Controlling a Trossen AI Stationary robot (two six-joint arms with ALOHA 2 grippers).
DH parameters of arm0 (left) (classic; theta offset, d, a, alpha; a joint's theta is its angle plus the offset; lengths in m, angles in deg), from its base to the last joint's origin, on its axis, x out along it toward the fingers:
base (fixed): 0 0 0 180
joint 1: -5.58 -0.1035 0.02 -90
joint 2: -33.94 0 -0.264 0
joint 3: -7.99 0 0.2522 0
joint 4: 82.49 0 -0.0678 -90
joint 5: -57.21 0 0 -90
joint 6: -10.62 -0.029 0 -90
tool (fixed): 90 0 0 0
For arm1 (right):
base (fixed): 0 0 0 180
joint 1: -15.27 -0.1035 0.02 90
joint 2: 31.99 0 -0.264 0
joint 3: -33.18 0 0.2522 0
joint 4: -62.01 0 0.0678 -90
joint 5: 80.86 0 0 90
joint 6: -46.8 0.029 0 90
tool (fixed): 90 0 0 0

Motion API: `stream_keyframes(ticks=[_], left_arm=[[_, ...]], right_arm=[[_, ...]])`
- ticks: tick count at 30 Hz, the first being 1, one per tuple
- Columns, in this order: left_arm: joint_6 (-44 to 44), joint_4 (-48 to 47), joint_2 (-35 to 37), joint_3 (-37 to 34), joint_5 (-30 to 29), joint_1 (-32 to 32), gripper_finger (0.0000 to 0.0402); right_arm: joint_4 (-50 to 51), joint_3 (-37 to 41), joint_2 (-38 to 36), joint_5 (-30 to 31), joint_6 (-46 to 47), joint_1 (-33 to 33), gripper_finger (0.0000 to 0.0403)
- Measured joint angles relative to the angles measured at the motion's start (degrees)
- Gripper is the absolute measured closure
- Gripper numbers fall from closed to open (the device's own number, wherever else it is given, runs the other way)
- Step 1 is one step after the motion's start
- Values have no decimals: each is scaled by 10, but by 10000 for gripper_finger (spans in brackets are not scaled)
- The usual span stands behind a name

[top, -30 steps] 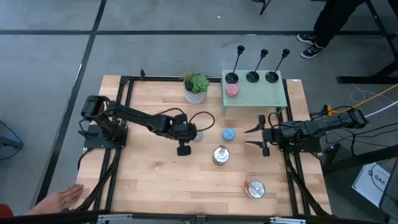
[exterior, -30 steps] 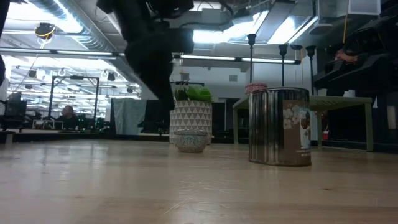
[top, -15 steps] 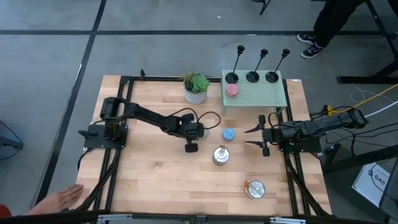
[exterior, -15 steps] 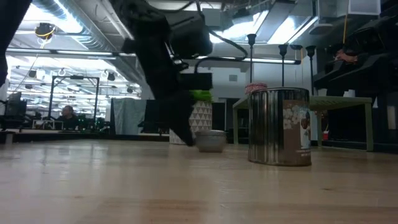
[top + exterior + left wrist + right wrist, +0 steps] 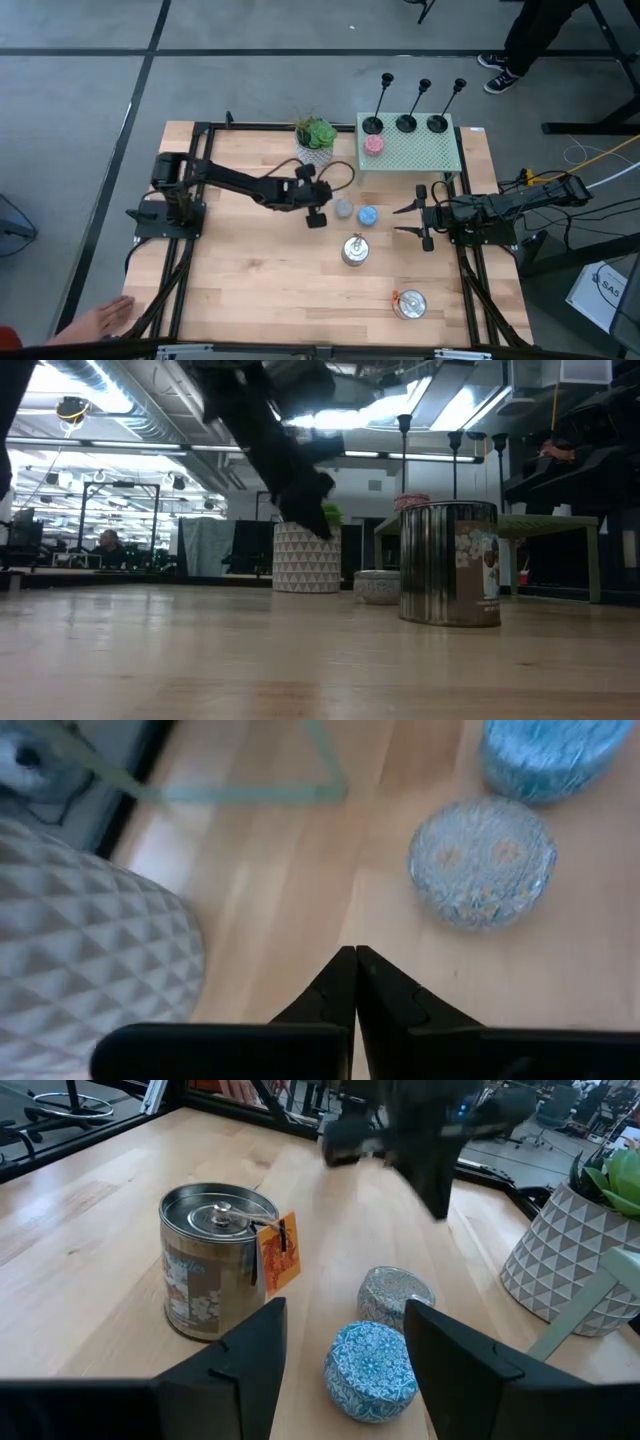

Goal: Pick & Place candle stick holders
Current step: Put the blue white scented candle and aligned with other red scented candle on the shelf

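Table (image 5: 240, 280) of pale wood planks stands on grey floor (image 5: 80, 60).

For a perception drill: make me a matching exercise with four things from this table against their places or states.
Things:
1. candle stick holders
2. pink candle
3. grey candle
4. left gripper

Places or states:
A. jaws shut, empty
B. on the wood beside the blue candle
C. on the green stand, in front of the left holder
D. three in a row along the stand's far edge

Pairs: 1-D, 2-C, 3-B, 4-A
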Motion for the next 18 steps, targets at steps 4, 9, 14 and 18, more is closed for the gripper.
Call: stream_keyframes(ticks=[4, 9, 14, 18], left_arm=[[-32, 41, 67, -40, 15, 1, 400], [-22, 141, 174, -154, -3, -1, 400], [-28, 260, 297, -286, 38, 0, 399], [-29, 315, 389, -361, 89, -1, 400]], right_arm=[[0, 0, 0, 0, 0, 0, 199], [0, 0, 0, 0, 0, 0, 199], [0, 0, 0, 0, 0, 0, 199], [0, 0, 0, 0, 0, 0, 199]])
